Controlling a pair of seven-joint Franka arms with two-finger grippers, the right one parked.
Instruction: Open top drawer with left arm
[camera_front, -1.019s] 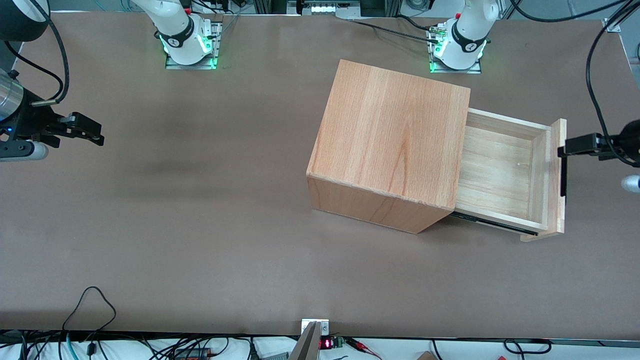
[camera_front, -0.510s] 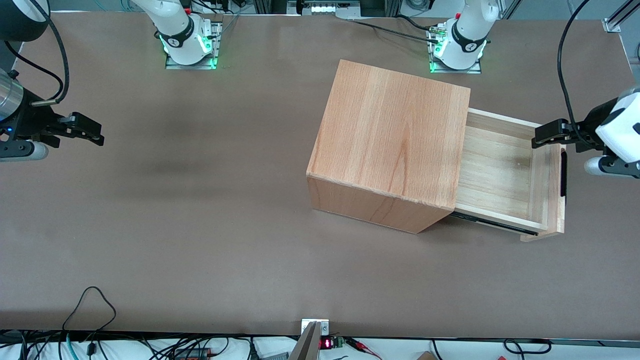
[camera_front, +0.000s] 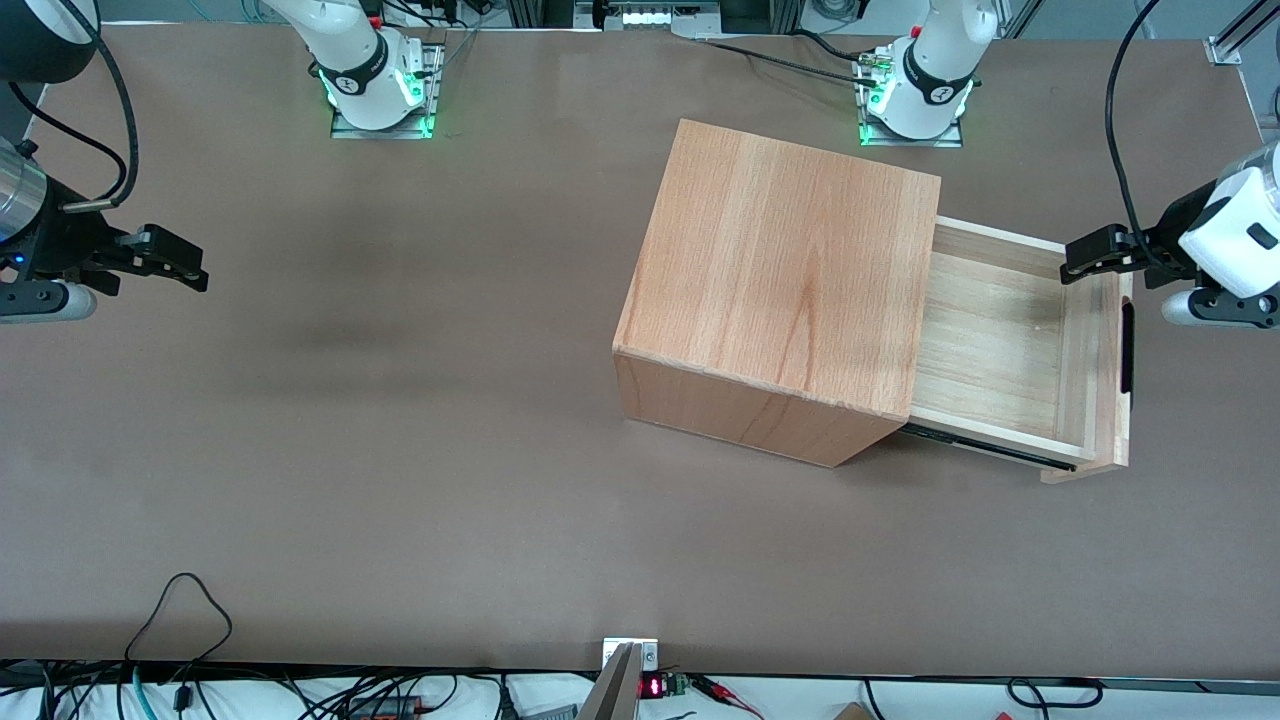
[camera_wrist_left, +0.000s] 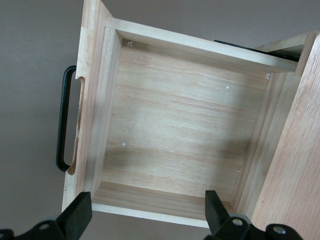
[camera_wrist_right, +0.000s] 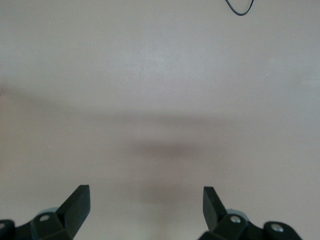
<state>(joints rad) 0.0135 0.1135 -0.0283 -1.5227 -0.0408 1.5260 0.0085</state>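
Front view: top drawer (camera_front: 1000, 345) stands pulled out of the cabinet (camera_front: 780, 290) at frame right; left arm (camera_front: 1235, 245) at right edge | gripper (camera_front: 1085, 258) released, above the drawer's upper corner | Wrist view: fingers (camera_wrist_left: 75, 216) spread wide over the drawer (camera_wrist_left: 175, 130); black handle (camera_wrist_left: 62, 120) untouched.

The top drawer (camera_front: 1010, 350) is standing pulled well out, its pale plank interior lying bare. The left arm (camera_front: 1235, 245) is hanging above the drawer's front panel, its gripper (camera_wrist_left: 145, 212) spread wide and holding nothing.
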